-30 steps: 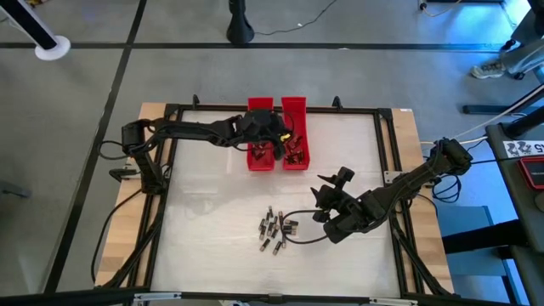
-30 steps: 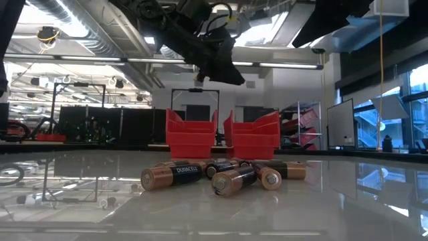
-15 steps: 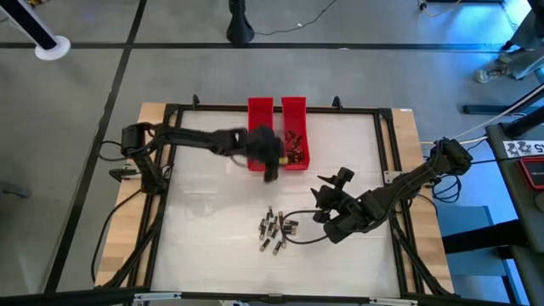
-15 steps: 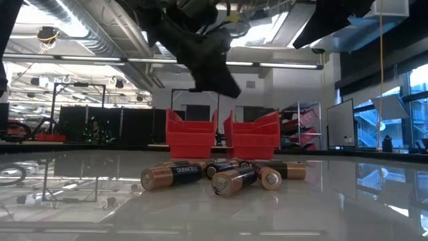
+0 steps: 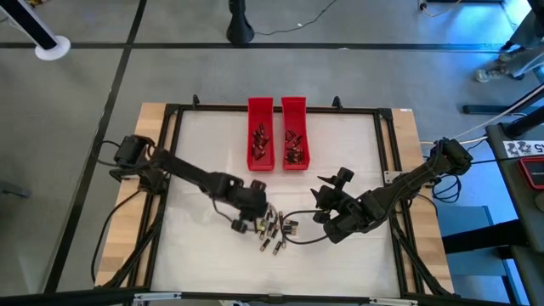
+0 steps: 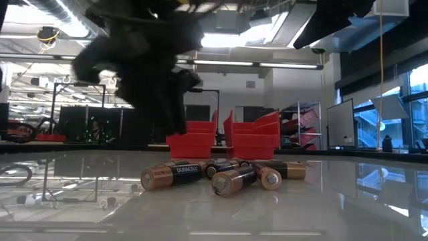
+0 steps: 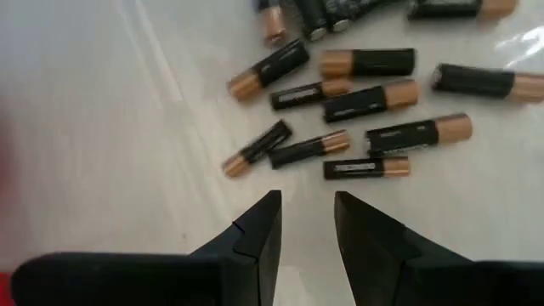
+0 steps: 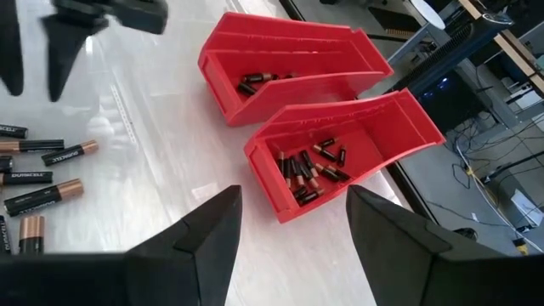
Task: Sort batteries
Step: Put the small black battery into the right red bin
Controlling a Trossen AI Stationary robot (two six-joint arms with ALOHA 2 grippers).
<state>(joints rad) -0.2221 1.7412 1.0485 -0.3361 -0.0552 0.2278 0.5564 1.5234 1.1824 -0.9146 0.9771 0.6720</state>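
The left gripper [image 5: 249, 223] hangs low over the near middle of the white table [image 5: 204, 161], at the left edge of the loose batteries [image 5: 274, 228]. In its wrist view the two dark fingers [image 7: 259, 234] stand apart with a clear gap between them and nothing in it, pointing at the scattered cells just beyond their tips. From table height this arm shows only as a dark blur above the pile.

The loose batteries lie in a small cluster on the table, black bodies with copper ends, pointing every which way; several touch one another. The nearest ones [image 6: 224, 175] lie on their sides, one with its copper end toward the camera.

Farther back stand two red trays side by side. The left tray [image 5: 260, 144] and the right tray [image 5: 294, 144] each hold a handful of batteries at the near end.

The right gripper [image 5: 327, 204] waits to the right of the loose pile, above the table, its fingers [image 8: 208, 234] spread wide and empty, facing the trays.
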